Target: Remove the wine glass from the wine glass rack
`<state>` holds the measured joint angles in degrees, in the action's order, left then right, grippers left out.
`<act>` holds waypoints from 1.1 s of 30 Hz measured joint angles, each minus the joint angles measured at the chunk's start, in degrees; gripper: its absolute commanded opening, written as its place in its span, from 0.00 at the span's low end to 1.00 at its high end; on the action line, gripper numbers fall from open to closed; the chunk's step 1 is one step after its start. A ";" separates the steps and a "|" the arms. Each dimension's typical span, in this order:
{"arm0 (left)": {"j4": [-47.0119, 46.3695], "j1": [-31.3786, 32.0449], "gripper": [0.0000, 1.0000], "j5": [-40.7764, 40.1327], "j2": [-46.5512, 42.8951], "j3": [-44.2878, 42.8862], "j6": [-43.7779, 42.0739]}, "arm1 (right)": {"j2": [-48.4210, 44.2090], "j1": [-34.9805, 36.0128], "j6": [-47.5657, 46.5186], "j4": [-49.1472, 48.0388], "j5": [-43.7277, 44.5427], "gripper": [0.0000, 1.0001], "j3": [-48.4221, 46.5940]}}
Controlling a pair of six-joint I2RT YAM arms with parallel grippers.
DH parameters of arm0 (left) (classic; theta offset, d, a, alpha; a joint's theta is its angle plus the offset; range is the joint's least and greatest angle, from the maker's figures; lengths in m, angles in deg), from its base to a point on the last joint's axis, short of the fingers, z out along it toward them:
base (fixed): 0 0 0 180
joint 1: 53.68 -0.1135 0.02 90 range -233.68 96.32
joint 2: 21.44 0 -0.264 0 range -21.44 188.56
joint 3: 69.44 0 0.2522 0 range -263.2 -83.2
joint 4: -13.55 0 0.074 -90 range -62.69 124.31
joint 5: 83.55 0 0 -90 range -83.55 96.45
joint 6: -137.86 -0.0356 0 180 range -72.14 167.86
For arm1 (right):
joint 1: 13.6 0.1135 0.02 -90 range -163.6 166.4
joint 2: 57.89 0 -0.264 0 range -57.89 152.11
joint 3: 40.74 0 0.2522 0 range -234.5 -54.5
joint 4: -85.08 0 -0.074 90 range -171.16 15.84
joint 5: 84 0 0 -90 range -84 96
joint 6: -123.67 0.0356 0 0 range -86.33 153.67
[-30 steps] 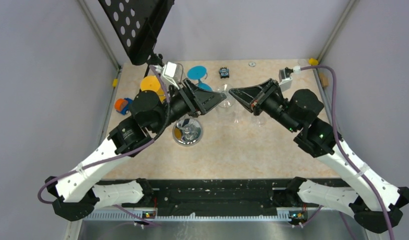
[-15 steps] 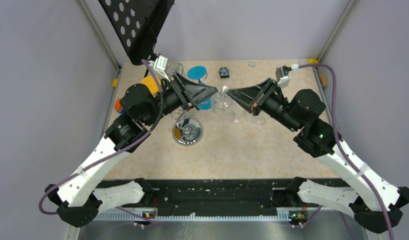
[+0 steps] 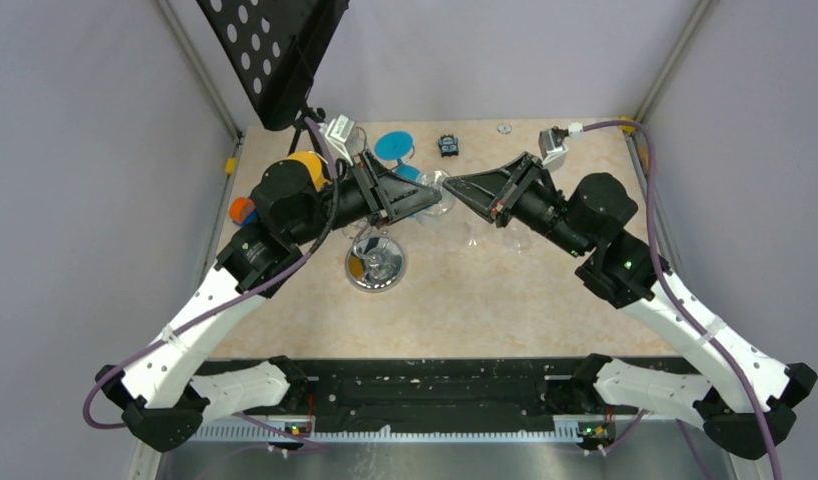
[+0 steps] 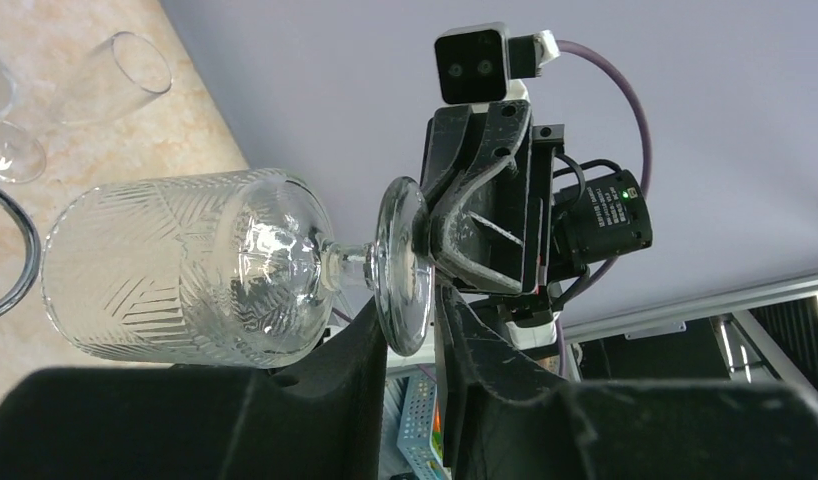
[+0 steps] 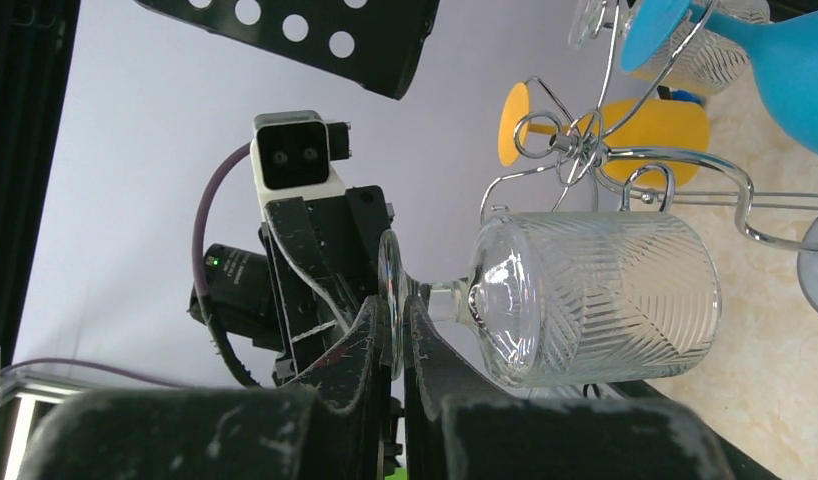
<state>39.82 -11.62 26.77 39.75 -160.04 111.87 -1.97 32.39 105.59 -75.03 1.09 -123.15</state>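
A clear ribbed wine glass (image 4: 185, 265) hangs upside down in the air between the two arms. My right gripper (image 5: 396, 305) is shut on the thin edge of its foot, with the bowl (image 5: 595, 295) pointing down. My left gripper (image 4: 410, 300) comes in from the opposite side. Its jaws straddle the same foot (image 4: 403, 265), one finger touching and a slim gap at the other. Seen from above, both gripper tips (image 3: 445, 190) meet nose to nose. The wine glass rack (image 5: 585, 150) stands to the left of the glass; its chrome base (image 3: 375, 262) sits on the table. The glass's foot is off the hooks.
A blue glass (image 5: 785, 70) and a yellow one (image 5: 645, 125) hang on the rack. Clear glasses (image 4: 125, 70) stand on the table (image 3: 505, 300) near the right arm. A black perforated plate (image 3: 275, 50) on a stand overhangs the back left. A small black object (image 3: 447, 145) lies at the back.
My left gripper has swung back to the glass's foot and its jaws have narrowed round it. The right arm, still gripping the foot, has shifted slightly left.
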 measured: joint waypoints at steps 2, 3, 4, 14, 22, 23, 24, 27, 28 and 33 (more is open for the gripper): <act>0.55 -0.31 0.28 0.35 0.22 0.00 0.55 | 0.63 0.00 -0.55 -0.44 -0.52 0.00 -0.02; 0.96 -0.50 0.29 0.48 0.28 0.00 0.87 | 0.96 0.00 -0.87 -0.59 -0.81 0.00 -0.02; 1.33 -0.76 0.30 0.48 0.28 0.00 1.18 | 1.20 0.00 -1.05 -0.63 -0.98 0.00 -0.04; 1.68 -2.69 0.28 1.53 0.02 0.09 4.22 | 1.57 -0.04 -2.23 -1.22 -2.08 0.00 -0.17; 1.40 -3.85 0.00 1.53 -0.81 0.90 6.23 | 1.88 -0.04 -3.50 -0.50 -2.14 0.10 -1.07; 1.31 -3.91 0.00 1.60 -0.81 0.90 6.40 | 2.03 -0.07 -3.89 -0.13 -2.14 0.23 -1.46; 1.18 -3.98 0.00 1.73 -0.81 0.90 6.47 | 2.16 -0.07 -4.15 0.33 -2.14 0.35 -1.86; 1.14 -4.15 0.00 1.75 -0.76 0.90 6.29 | 2.21 0.02 -4.66 1.40 -2.56 0.58 -2.78; 1.14 -4.24 0.00 1.70 -0.76 0.90 6.29 | 2.03 0.02 -5.33 1.51 -2.43 0.62 -2.84; -0.02 -4.48 0.00 1.11 -0.76 0.90 7.10 | 0.66 0.02 -8.02 2.21 0.07 0.73 -2.84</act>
<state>39.80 -16.10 27.88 38.98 -159.14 118.98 -1.32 32.42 97.57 -72.82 1.16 -125.99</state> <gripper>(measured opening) 0.038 0.686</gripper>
